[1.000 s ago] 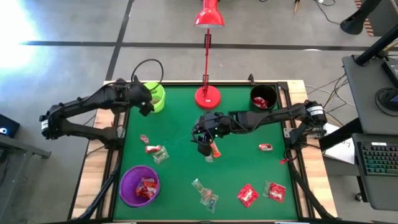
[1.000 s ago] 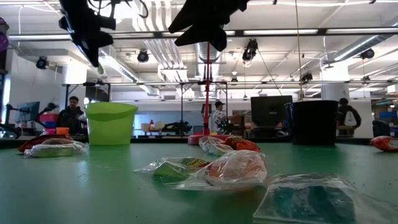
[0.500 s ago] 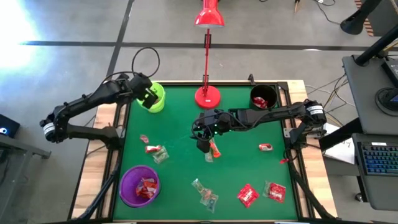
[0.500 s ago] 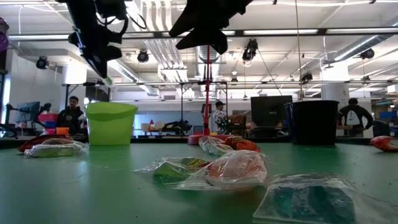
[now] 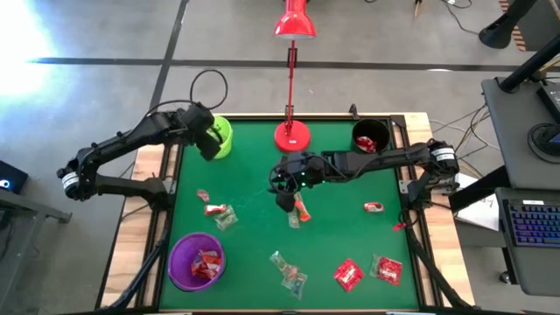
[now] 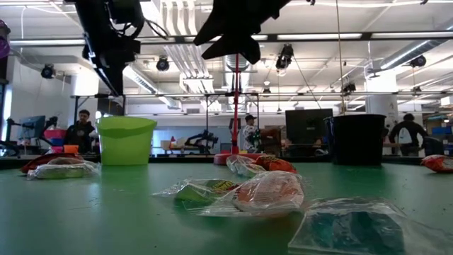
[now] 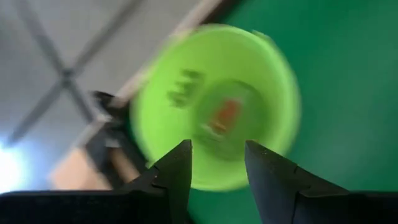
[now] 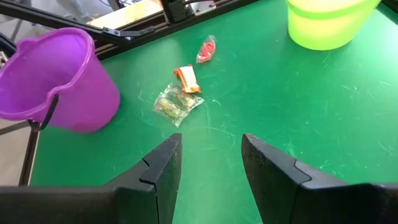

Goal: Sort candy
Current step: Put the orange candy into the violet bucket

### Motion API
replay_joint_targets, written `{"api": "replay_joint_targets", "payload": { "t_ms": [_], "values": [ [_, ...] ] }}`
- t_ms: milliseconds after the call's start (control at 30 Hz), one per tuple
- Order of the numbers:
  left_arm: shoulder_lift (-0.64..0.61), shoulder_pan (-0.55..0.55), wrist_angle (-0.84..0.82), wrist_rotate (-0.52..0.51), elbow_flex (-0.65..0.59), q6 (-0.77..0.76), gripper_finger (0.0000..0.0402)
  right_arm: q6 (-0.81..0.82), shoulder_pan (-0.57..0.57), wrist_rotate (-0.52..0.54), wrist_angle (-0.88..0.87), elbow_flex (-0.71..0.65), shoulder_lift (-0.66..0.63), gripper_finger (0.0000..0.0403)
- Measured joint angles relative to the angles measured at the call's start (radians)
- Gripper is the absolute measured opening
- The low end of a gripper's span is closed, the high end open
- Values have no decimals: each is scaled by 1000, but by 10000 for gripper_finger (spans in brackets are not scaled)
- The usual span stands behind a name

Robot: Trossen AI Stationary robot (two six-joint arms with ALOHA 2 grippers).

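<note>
Your left arm reaches in from the left edge, elbow bent, and carries its left hand (image 5: 210, 143) high at the far left corner of the tabletop, with the two dark fingers (image 7: 177, 177) parted, nothing between them, pointing down. Your right arm stretches from the right side across to the middle of the tabletop, its wrist bent downward, so your right hand (image 5: 285, 199) hangs raised off the surface near the centre; its fingers (image 8: 163, 168) stand apart and empty
</note>
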Motion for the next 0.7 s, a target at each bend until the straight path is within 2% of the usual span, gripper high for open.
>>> {"api": "replay_joint_targets", "payload": {
  "t_ms": [133,200,500,700],
  "values": [
    [0,-14,-28,255,-3,-2,132,0,-6,1,0,0,0,160],
    [0,-37,-36,330,-8,-3,132,-1,-7,1,0,0,0,160],
    [0,-265,-129,388,-65,-31,132,-1,-14,1,-1,0,0,160],
    [0,-395,-109,432,-115,-62,132,-2,-16,1,-1,0,0,160]
  ]
}}
